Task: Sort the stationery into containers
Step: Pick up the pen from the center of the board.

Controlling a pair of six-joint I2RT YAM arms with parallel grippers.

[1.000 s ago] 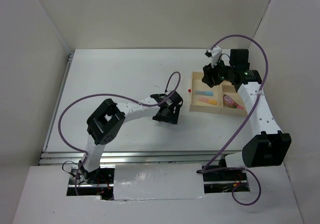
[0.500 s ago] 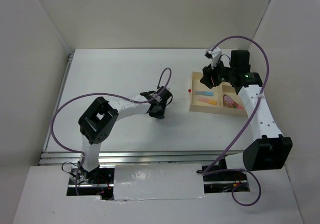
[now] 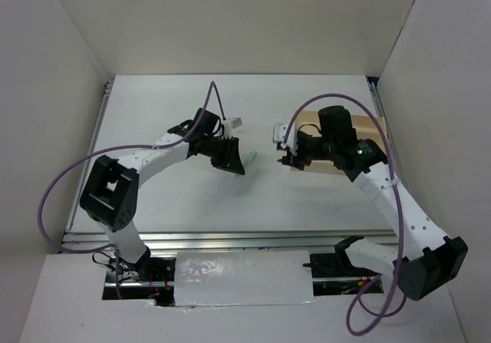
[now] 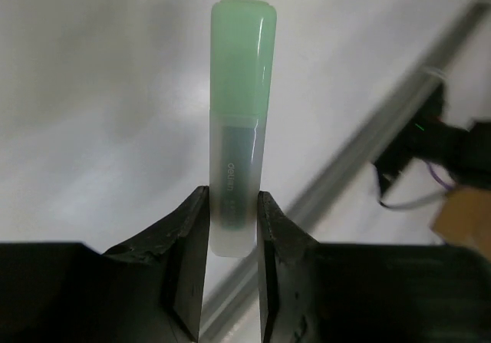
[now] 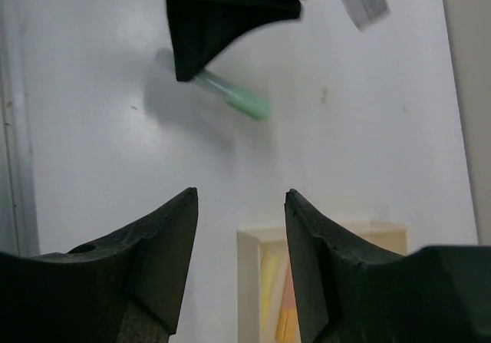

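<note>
**A:** Top camera first. Which step are you on?

**B:** The carry, I'd say. My left gripper (image 3: pixel 232 157) is near the middle of the table (image 3: pixel 153 113), clenched on the green marker (image 3: pixel 251 157), which pokes out towards 1 o'clock. The tray (image 3: pixel 305 118) lies at 3 o'clock from it, apart. My right gripper (image 3: pixel 290 153) hangs at the tray's 9 o'clock edge, between the two.

**A:** Arm poses?

**B:** My left arm reaches out long, elbow at 8 o'clock, wrist turned towards the tray. The right arm comes up from 5 o'clock and bends over the tray.

**A:** Left wrist camera?

**B:** Both fingers (image 4: pixel 192 228) pinch the marker's clear lower end, and the green cap stands at 12 o'clock. The grip looks square to me.

**A:** Right wrist?

**B:** My right fingers (image 5: pixel 165 235) stand parted with nothing between them. The marker shows at 12 o'clock, seemingly lifted off the table. The tray's rim is at 6 o'clock, with a yellow stick (image 5: pixel 268 275) and an orange stick (image 5: pixel 286 305) inside.

**A:** Next move?

**B:** I reckon I pass the marker to my right gripper in mid-air. My right gripper is open, so I'd close it on the marker first
</note>
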